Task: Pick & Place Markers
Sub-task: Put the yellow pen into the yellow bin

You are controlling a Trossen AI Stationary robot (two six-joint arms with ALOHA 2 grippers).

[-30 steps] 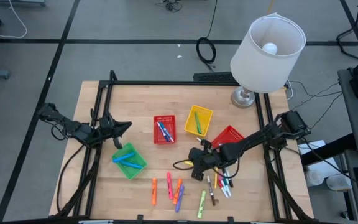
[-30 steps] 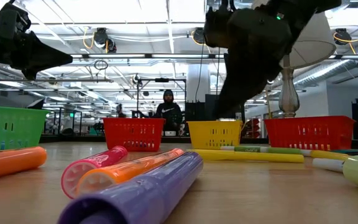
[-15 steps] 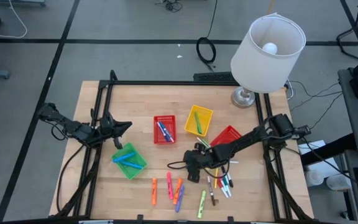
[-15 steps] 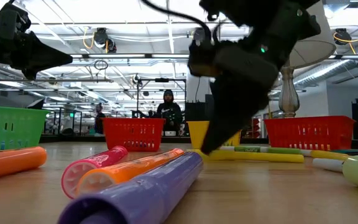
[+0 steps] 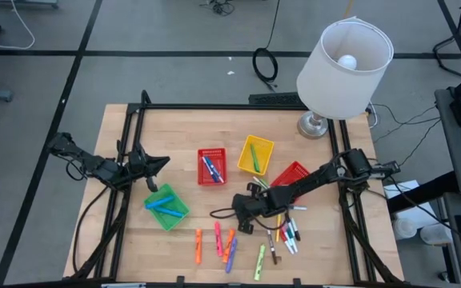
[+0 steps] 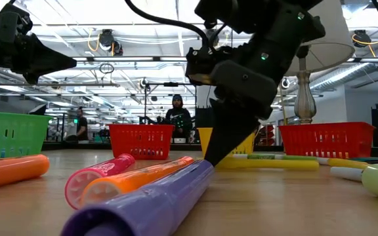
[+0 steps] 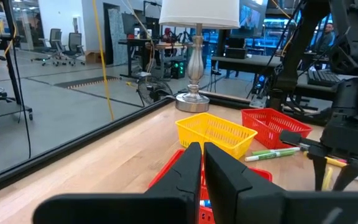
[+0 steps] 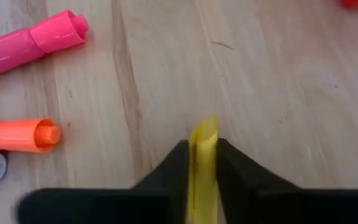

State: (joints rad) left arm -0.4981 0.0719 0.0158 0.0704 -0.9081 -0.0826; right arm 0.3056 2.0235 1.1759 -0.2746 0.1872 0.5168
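Note:
Several markers lie loose on the wooden table's near half: orange (image 5: 198,246), pink (image 5: 218,238), purple (image 5: 231,256), yellow-green (image 5: 259,262) and a cluster (image 5: 288,237). My right gripper (image 5: 243,221) slants down to the tabletop just behind them and is shut on a yellow marker (image 8: 202,146). In the right wrist view the pink marker (image 8: 30,38) and an orange marker (image 8: 18,135) lie beside it, untouched. My left gripper (image 5: 160,162) waits shut above the table's left side, near the green basket (image 5: 166,208). My right gripper pinches the yellow marker's end (image 8: 203,132) between its two fingers (image 8: 174,165); the tip sticks out a little past the fingertips. The fingers slant down from the table's right side. In the low view the fingertips (image 6: 210,157) reach the tabletop; whether the marker is lifted, I cannot tell.
Other baskets stand behind the gripper: a red one (image 5: 211,166), a yellow one (image 5: 255,155) and a second red one (image 5: 294,172) partly under the right arm. A lamp (image 5: 344,60) stands at the far right corner. Bare wood lies at the near left.
My right gripper has come down from above the markers to the tabletop, shifting a little toward the table's left edge and tipping steeper. The loose markers in front have kept their places.

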